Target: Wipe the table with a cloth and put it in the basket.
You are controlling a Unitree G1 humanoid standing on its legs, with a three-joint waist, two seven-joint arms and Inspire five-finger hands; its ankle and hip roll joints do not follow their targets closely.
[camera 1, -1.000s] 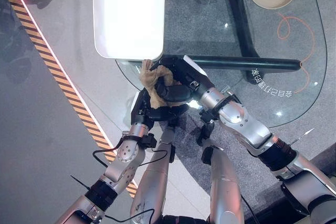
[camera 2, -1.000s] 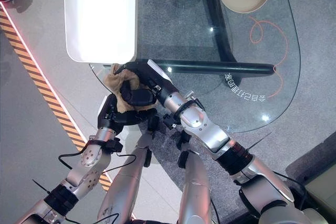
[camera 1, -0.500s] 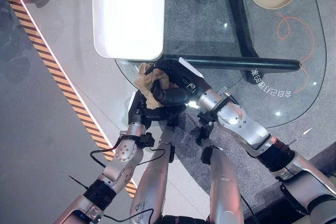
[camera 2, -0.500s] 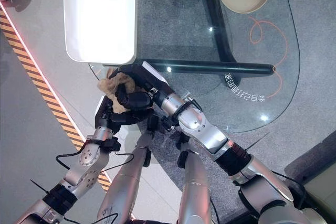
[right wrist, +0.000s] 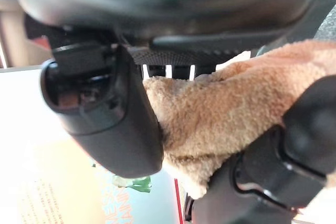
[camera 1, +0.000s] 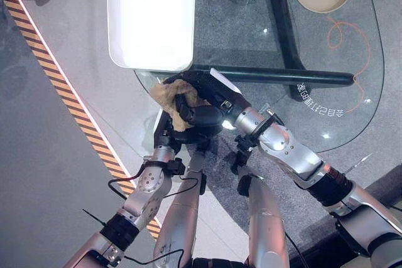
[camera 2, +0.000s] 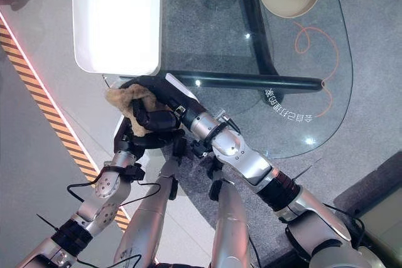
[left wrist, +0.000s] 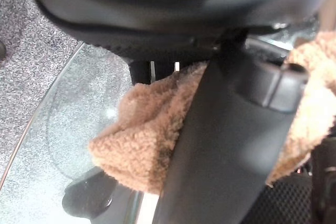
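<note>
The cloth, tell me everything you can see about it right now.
The cloth is a tan, fuzzy piece of fabric, terry-like in look, bunched into a crumpled wad rather than spread flat. It is held in the air above the near corner of the glass table, just in front of the white basket. The right hand has its fingers and thumb curled round it. The left hand lies close beneath it; its wrist view shows a dark finger across the fabric.

Grey speckled floor (camera 1: 56, 174), orange-black striped line (camera 1: 63, 80), bright glare
</note>
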